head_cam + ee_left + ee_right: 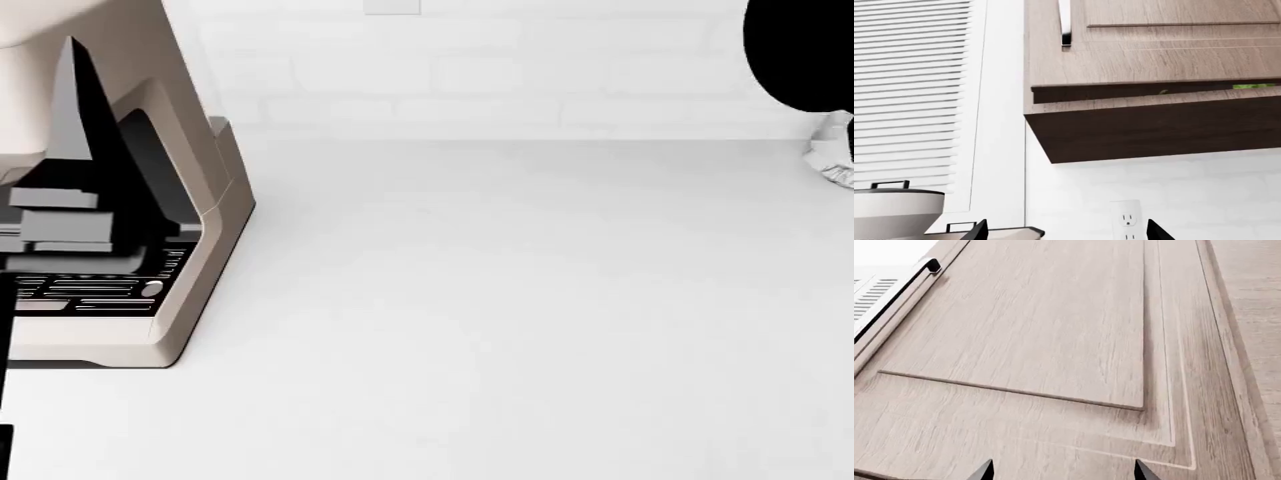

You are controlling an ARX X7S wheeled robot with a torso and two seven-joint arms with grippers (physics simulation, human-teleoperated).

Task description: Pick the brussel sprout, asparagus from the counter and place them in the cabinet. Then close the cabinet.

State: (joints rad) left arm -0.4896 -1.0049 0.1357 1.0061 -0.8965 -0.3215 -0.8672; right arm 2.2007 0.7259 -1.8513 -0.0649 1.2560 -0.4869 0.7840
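Note:
The left wrist view looks up at the brown wood cabinet. Its door stands ajar by a narrow slit. Bright green shows through that slit, and I cannot tell whether it is the asparagus or the brussel sprout. My left gripper is open and empty below the cabinet, well short of it. My right gripper is open and empty, close against the door panel, with the door's handle off to one side. The white counter carries neither vegetable in the head view.
A beige appliance stands on the counter's left, and a dark shape fills the far right corner. Under the cabinet is a wall outlet, and to the left are a white pot and window blinds. A metal handle runs down the door.

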